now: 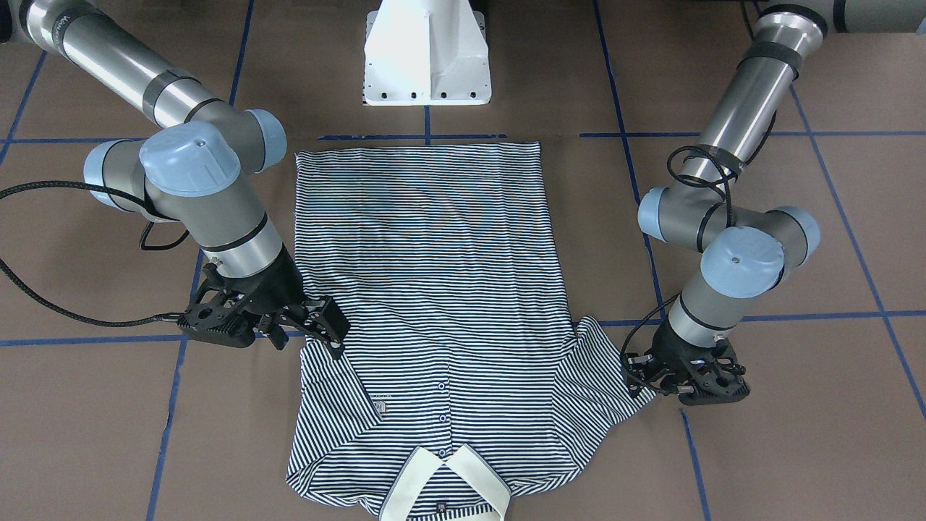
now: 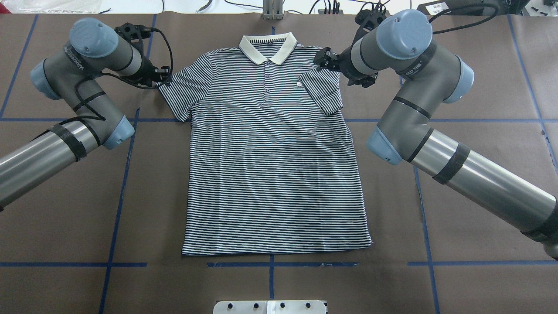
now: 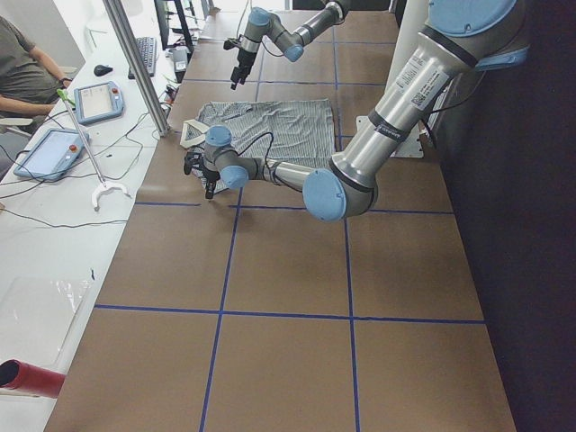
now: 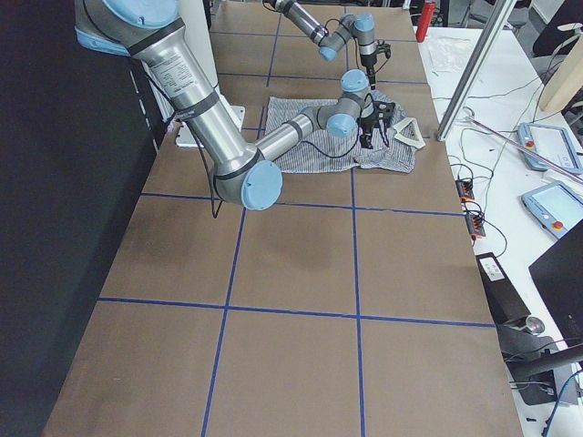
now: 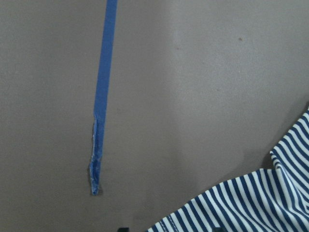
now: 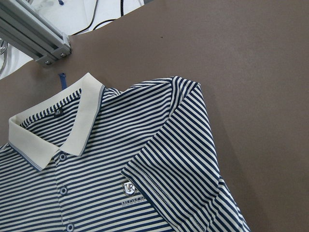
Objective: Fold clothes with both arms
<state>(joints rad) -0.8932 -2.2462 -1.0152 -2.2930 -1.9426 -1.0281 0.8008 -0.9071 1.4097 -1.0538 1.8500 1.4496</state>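
Right claw [image 2: 323, 62] over polo shirt [image 2: 270, 165]; sleeve [image 2: 323, 92] folded

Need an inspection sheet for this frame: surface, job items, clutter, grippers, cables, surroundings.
Surface: brown-covered table with a blue tape grid; one tape end is frayed.
Job's things: polo shirt lies flat, front up, collar away from the robot. Its right-side sleeve is folded in over the chest; its left-side sleeve is spread out.
Clutter: nothing seen.
Grippers: right gripper is open, above the folded sleeve. Left gripper is at the spread sleeve's edge; jaw state unclear.
Cables: right-arm cable sweeps wide over the table; left-arm cable loops near the sleeve.
Surroundings: white pedestal; side bench with pendants; seated person.
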